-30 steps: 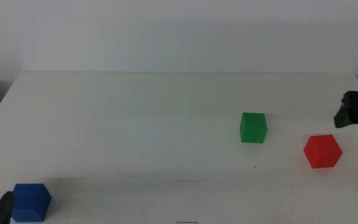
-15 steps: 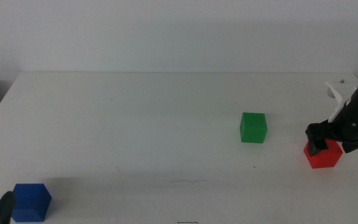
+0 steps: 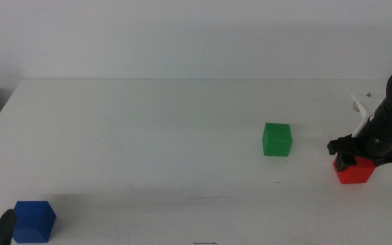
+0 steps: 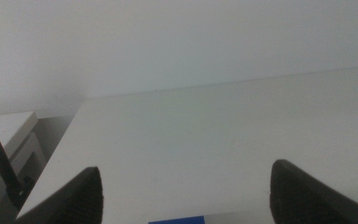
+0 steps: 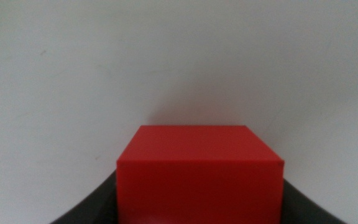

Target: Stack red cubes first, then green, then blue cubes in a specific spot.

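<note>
On the white table (image 3: 148, 122), one red cube (image 3: 354, 170) sits between right gripper (image 3: 356, 160) fingers, grasp unclear; one green (image 3: 277, 139), one blue (image 3: 34, 221).

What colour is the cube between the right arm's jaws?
Bright red. The red cube shows best in the right wrist view, sitting between the right gripper jaws.

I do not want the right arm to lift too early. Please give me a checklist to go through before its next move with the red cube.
1. Right gripper is down at the red cube: ok.
2. Cube sits between the jaws in the right wrist view: ok.
3. Jaws firmly closed on the cube: cannot tell.
4. Green cube stands apart from the red one: ok.
5. Left gripper waits open by the blue cube, far away: ok.
</note>
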You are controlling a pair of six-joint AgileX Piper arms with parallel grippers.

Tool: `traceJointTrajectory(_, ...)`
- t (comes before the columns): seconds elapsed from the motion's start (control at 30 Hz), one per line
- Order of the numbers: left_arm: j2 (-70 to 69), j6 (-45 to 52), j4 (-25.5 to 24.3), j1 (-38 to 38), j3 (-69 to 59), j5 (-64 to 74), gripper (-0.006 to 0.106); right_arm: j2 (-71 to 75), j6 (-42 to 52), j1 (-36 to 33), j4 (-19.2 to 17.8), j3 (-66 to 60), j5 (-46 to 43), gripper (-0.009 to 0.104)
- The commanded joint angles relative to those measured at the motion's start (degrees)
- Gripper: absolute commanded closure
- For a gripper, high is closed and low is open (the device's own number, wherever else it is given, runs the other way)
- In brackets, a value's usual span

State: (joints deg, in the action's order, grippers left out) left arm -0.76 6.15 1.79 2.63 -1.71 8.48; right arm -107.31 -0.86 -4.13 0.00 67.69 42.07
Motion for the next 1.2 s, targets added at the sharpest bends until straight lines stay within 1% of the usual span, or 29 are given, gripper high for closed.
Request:
traceJointTrajectory(0.0,-1.2,-0.2,0.2,0.1,0.2,-4.2,0.011,5.8,-0.6,-1.2,-0.9,0.8,0.3,0.096)
traceJointTrajectory(0.1,-1.2,-0.2,0.2,0.1,0.2,-4.2,0.011,10.0,-7.4,-5.4,-1.4,1.1,2.2,0.096)
traceJointTrajectory(0.2,-1.2,-0.2,0.2,0.1,0.2,-4.2,0.011,11.2,-19.1,-11.7,-4.0,5.0,8.2,0.096)
traceJointTrajectory(0.27,-1.2,-0.2,0.2,0.1,0.2,-4.2,0.011,10.1,-25.5,-16.4,-5.9,7.9,10.7,0.096)
traceJointTrajectory(0.37,-1.2,-0.2,0.2,0.1,0.2,-4.2,0.011,7.7,-32.1,-24.6,-8.3,11.4,11.2,0.096)
traceJointTrajectory(0.47,-1.2,-0.2,0.2,0.1,0.2,-4.2,0.011,4.1,-37.3,-30.6,-8.4,15.2,11.0,0.096)
traceJointTrajectory(0.57,-1.2,-0.2,0.2,0.1,0.2,-4.2,0.011,0.0,-42.2,-34.7,-8.8,19.0,10.9,0.096)
traceJointTrajectory(0.67,-1.2,-0.2,0.2,0.1,0.2,-4.2,0.011,-4.5,-43.7,-37.1,-8.7,23.3,11.2,0.096)
traceJointTrajectory(0.83,-1.2,-0.2,0.2,0.1,0.2,-4.2,0.011,-9.7,-43.7,-38.6,-7.5,29.0,11.9,0.096)
traceJointTrajectory(1.17,-1.2,-0.2,0.2,0.1,0.2,-4.2,0.011,-12.0,-43.1,-38.5,-6.5,29.8,12.8,0.096)
